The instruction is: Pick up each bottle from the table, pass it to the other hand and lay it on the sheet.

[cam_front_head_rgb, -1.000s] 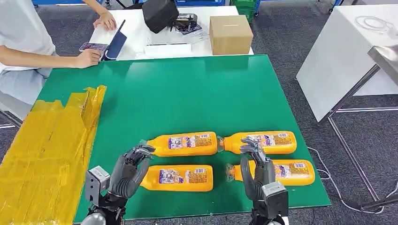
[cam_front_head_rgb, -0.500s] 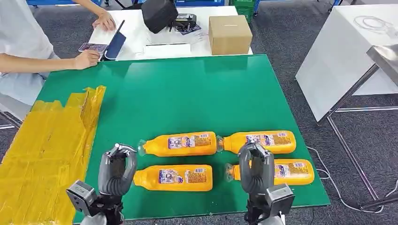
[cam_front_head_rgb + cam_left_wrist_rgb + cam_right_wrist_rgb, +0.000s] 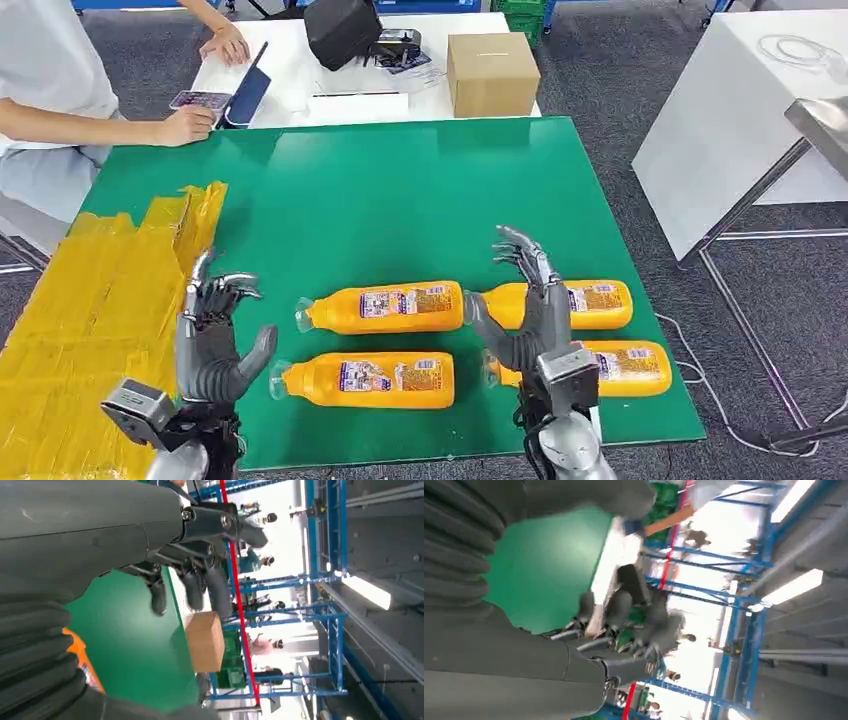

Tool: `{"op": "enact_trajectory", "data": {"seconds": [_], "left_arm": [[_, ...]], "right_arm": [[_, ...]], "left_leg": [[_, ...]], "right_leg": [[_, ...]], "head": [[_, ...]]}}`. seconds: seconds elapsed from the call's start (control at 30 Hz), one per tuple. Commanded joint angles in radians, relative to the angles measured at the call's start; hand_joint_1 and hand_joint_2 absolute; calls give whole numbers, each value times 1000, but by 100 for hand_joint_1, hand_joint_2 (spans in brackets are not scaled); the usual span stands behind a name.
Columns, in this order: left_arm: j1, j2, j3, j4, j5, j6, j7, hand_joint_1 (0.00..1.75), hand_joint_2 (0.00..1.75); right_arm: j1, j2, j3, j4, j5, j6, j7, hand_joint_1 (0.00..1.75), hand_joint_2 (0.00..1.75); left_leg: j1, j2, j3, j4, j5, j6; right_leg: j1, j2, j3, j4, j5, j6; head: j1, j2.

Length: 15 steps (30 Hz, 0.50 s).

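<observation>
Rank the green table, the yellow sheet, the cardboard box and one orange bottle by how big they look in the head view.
1. Green table
2. Yellow sheet
3. Cardboard box and orange bottle: they look about alike, and the box stands farther from the camera, so I leave them unranked.

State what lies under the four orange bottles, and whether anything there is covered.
All four orange bottles lie on the bare green table, none on the yellow sheet. The right hand, raised and holding nothing, covers parts of the two right-side bottles.
</observation>
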Motion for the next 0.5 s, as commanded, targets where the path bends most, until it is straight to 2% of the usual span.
{"op": "enact_trajectory", "data": {"seconds": [0.03, 0.1, 0.17, 0.23, 0.43, 0.5], "left_arm": [[-12, -13, 73, 5, 9, -35, 7, 0, 175], [-22, -19, 72, 10, 7, -42, 11, 0, 175], [-38, -19, 59, 18, 5, -60, 21, 0, 175], [-49, -21, 53, 24, 6, -65, 26, 0, 175], [-77, -25, 38, 48, 16, -85, 39, 0, 175], [-78, -25, 38, 49, 16, -84, 39, 0, 175]], "right_arm": [[-265, -125, 116, 295, 300, 17, 204, 0, 175], [-308, -116, 112, 348, 335, 30, 216, 0, 175], [-393, -121, 166, 453, 459, 70, 281, 0, 175], [-443, -116, 194, 522, 497, 95, 302, 0, 175], [-575, -103, 311, 714, 638, 179, 331, 0, 175], [-581, -100, 312, 725, 640, 179, 331, 0, 175]], "left_leg": [[1, 5, 3, -1, -1, 1], [0, 6, 3, -1, 0, 1], [0, 5, 3, 0, 0, 1], [1, 6, 3, 0, 0, 1], [1, 4, 5, 0, -1, 1], [0, 5, 4, 0, -1, 1]], "right_leg": [[1, 4, 2, -2, 1, -1], [1, 4, 2, -2, 1, -1], [0, 4, 2, -1, 2, 0], [1, 4, 2, -1, 2, 0], [1, 3, 4, -2, 1, -1], [0, 4, 2, -1, 1, -1]], "head": [[0, 0], [0, 0], [0, 0], [0, 0], [0, 0], [0, 0]]}}
